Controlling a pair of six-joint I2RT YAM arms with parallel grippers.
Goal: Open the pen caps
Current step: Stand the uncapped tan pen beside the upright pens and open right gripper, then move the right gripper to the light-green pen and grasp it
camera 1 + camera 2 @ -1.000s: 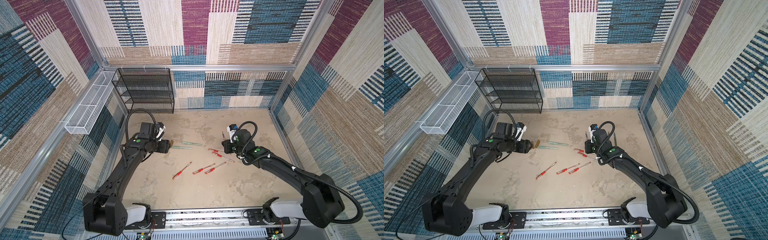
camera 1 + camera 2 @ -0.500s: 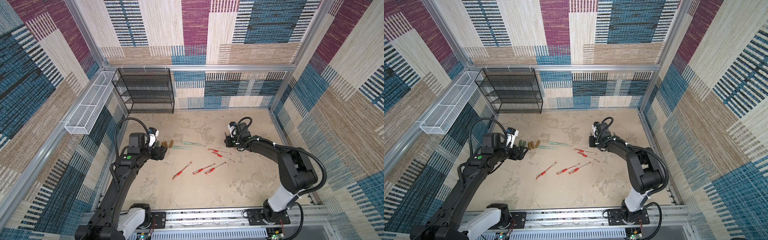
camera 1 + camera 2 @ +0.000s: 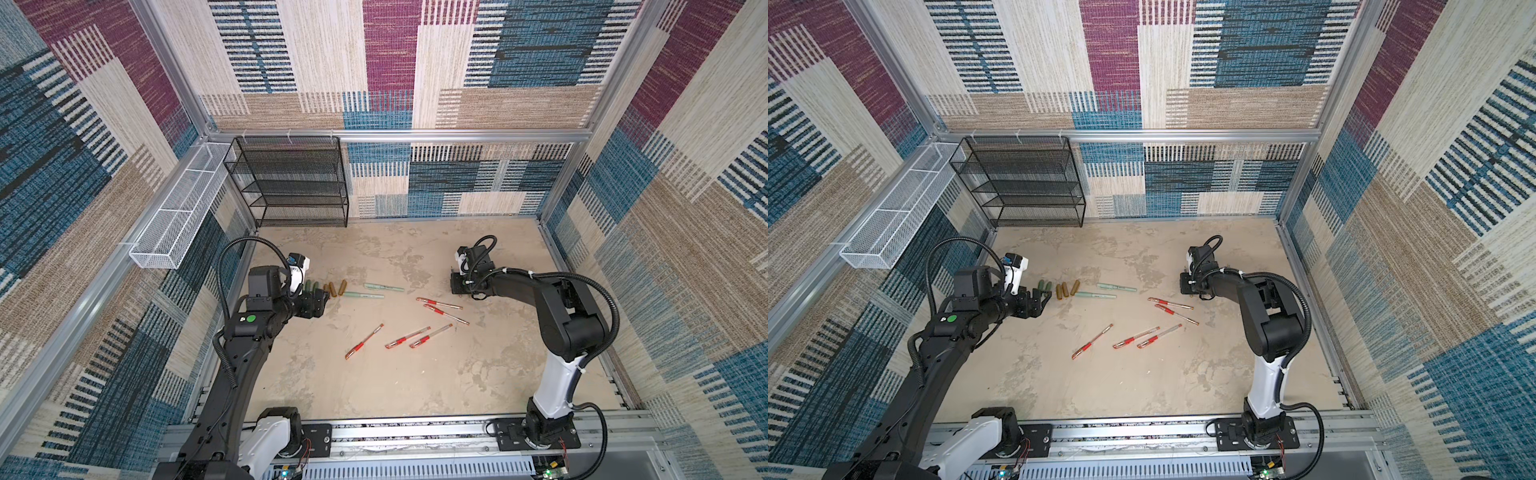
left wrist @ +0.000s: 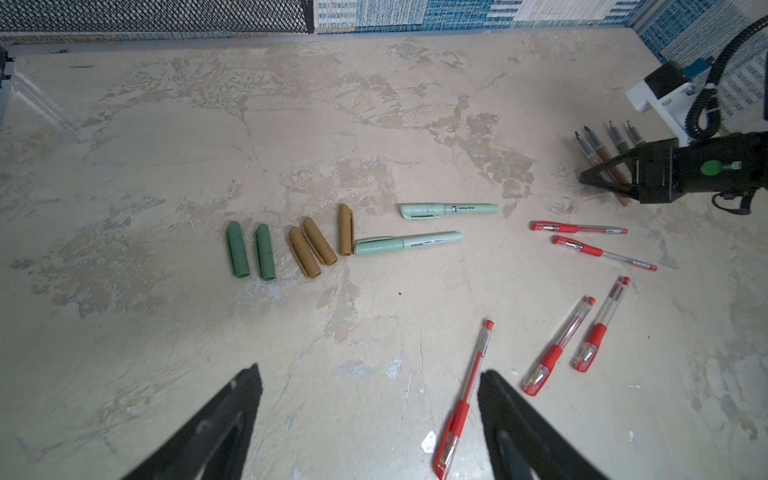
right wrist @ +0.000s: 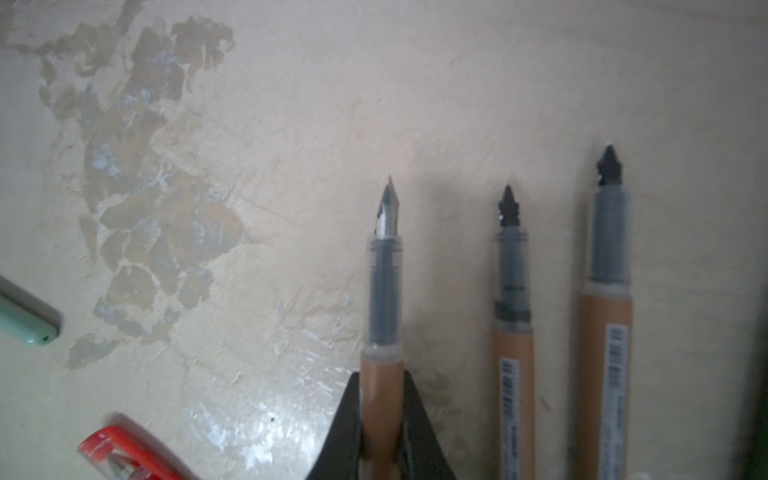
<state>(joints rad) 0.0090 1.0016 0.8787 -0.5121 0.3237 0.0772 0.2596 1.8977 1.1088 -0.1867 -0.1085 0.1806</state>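
The left tool (image 3: pixel 323 301), spread wide, has backed off toward the left edge of the surface (image 3: pixel 415 386), uncovering two green pen caps (image 4: pixel 237 249) and three brown pen caps (image 4: pixel 319 241). The right wrist view, unlike the top views, shows the right tool (image 5: pixel 381 380) clenched on a brown barrel (image 5: pixel 381 368). The mint pens (image 4: pixel 409 245) and red pens (image 4: pixel 577 227) lie capped mid-surface.

Two dark green caps (image 3: pixel 311 286) and three golden brown caps (image 3: pixel 342 286) lie loose, off any pen, side by side in a short row on the table (image 3: pixel 415 382), left of centre in both top views; two pale mint caps (image 4: pixel 376 246) sit closed on mint pens (image 4: pixel 436 240) just right of that row; slim red caps (image 4: pixel 451 432) sit on five red pens (image 4: pixel 601 324) scattered near the centre.
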